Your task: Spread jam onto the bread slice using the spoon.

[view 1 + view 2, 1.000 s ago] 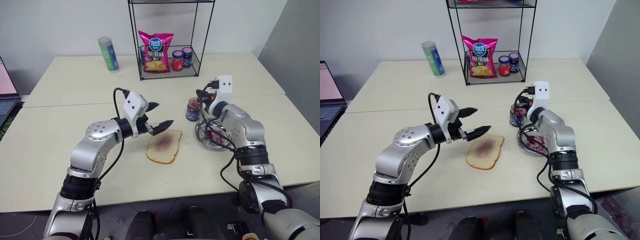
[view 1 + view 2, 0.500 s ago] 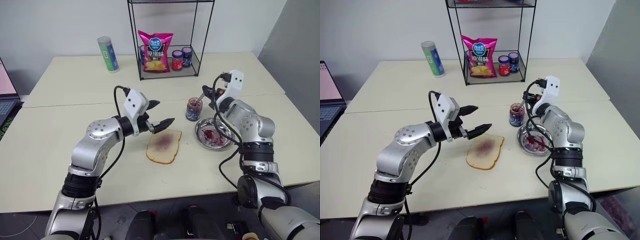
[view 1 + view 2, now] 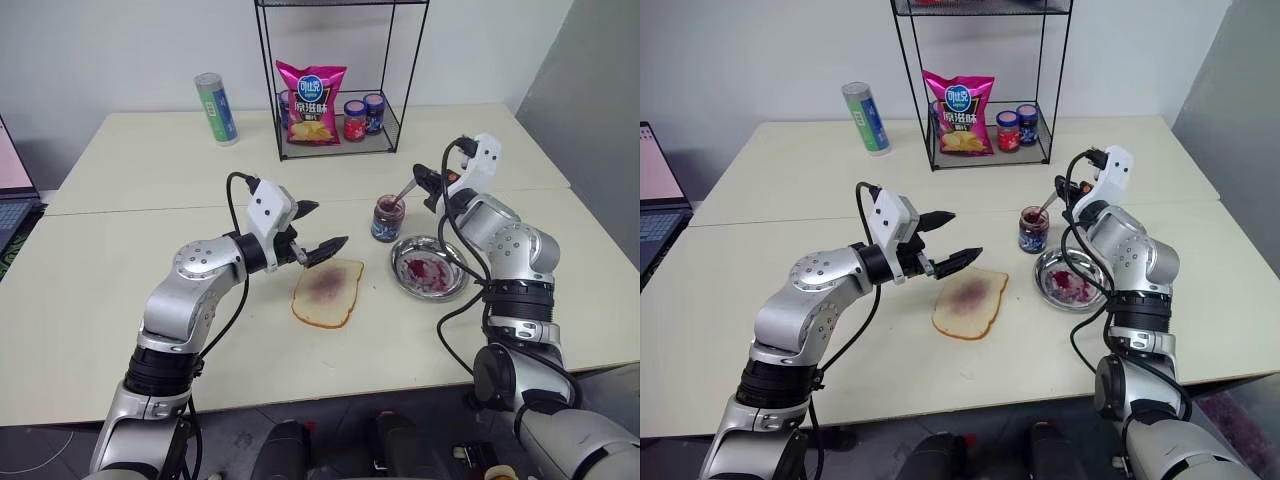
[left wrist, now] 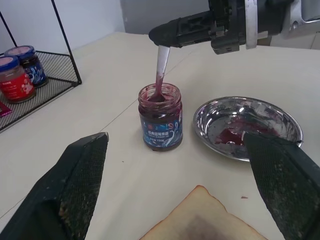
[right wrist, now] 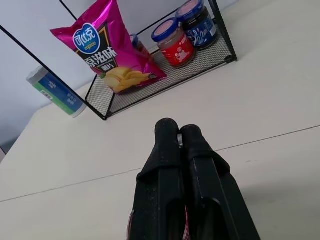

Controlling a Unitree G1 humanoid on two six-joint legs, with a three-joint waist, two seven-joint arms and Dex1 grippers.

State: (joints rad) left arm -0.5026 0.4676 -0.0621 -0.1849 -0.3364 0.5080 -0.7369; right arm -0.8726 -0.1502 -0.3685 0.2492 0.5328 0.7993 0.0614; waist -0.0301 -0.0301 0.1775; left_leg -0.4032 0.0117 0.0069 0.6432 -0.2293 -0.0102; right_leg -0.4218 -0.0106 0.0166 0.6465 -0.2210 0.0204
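On the matte cream table (image 3: 120, 260), centre: bread slice (image 3: 327, 293), flat, soft white crumb, tan crust, dull purplish jam smear (image 3: 328, 286) mid-face. Left gripper (image 3: 318, 228) hangs level well above the slice's 11 o'clock corner, jaws fully spread, nothing between them; black fingers (image 4: 70, 195), wedge-shaped with a cross-hatched pad texture.

At 2 o'clock from the bread: open glass jam jar (image 4: 160, 117), cylindrical, threaded rim, blue printed label, dark red-purple contents. Spoon (image 4: 161, 67), slim bright metal, stands tilted in the jar, bowl down in the jam, handle top pinched in the right gripper (image 4: 162, 34), whose jaws are clamped tight on it.

Just beside the jar, at 3 o'clock from the bread: round shallow metal plate (image 3: 452, 265), polished, with glossy red-purple smears and blobs inside.

At 12 o'clock, far side: black wire rack (image 3: 335, 80), mesh floor, carrying a crinkly magenta chip bag (image 3: 311, 102) and two small jars (image 3: 364, 117), red and blue labels. Upright tube can (image 3: 217, 108) at 10 o'clock.
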